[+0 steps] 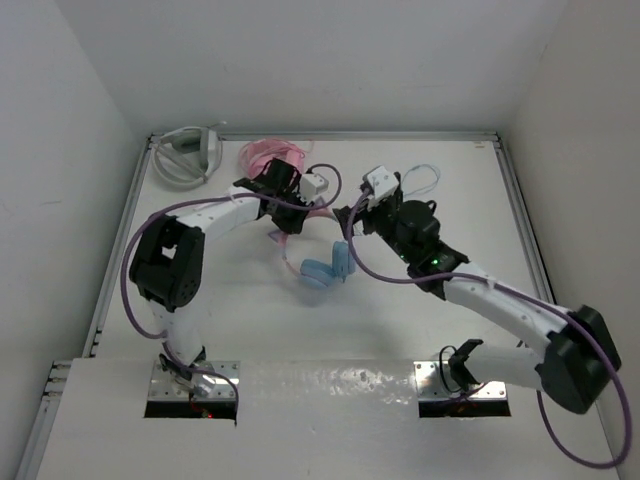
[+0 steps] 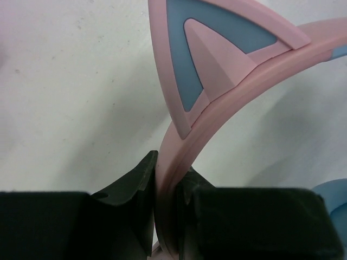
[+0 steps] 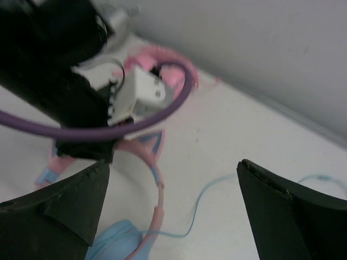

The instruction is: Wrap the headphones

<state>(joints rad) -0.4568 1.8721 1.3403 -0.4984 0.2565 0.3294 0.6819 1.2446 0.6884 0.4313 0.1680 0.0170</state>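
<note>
The headphones lie mid-table, with light-blue ear cups [image 1: 325, 270] and a pink headband [image 1: 284, 245]. My left gripper [image 1: 285, 213] is shut on the headband; in the left wrist view the jaws [image 2: 168, 176] pinch the pink band just below a cat ear [image 2: 217, 54]. My right gripper [image 1: 352, 218] is open and empty, to the right of the headband. In the right wrist view its fingers [image 3: 65, 200] spread wide around the headband [image 3: 158, 187], an ear cup [image 3: 116, 244] and the thin light-blue cable [image 3: 209, 197]. The cable [image 1: 425, 172] loops off behind the right wrist.
All-pink headphones [image 1: 270, 155] lie at the back, just behind the left gripper. Grey-white headphones [image 1: 187, 155] lie in the back left corner. White walls close the table at the back and on both sides.
</note>
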